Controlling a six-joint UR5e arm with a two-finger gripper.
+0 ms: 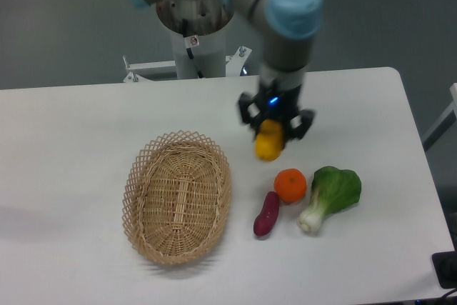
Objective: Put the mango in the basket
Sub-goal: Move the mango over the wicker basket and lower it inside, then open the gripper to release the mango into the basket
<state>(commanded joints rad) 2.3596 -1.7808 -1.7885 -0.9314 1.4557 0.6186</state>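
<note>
the hand (275, 128) hangs under the arm's blue-capped wrist with its 2 dark fingers closed around the upper part of the mango (268, 144), whose yellow-orange body sticks out below them, long axis running roughly down and a little toward the camera. whether the fruit is clear of the table (71, 126) or just resting on it cannot be told from this view; it looks slightly lifted.

the basket (178, 196) lies to the picture's left of the hand and nearer the camera, well apart from the mango, its long axis running front to back. so the coming carry looks to be a sideways and forward sweep, ending over the basket's open middle, with the lattice rim to be cleared on the way in.

just in front of the hand sit a round orange (290, 185), a small purple sweet potato (266, 214) and a leafy green vegetable (331, 195), all near the mango. the white table is otherwise smooth, and behind it stands the arm's white base (191, 41).
</note>
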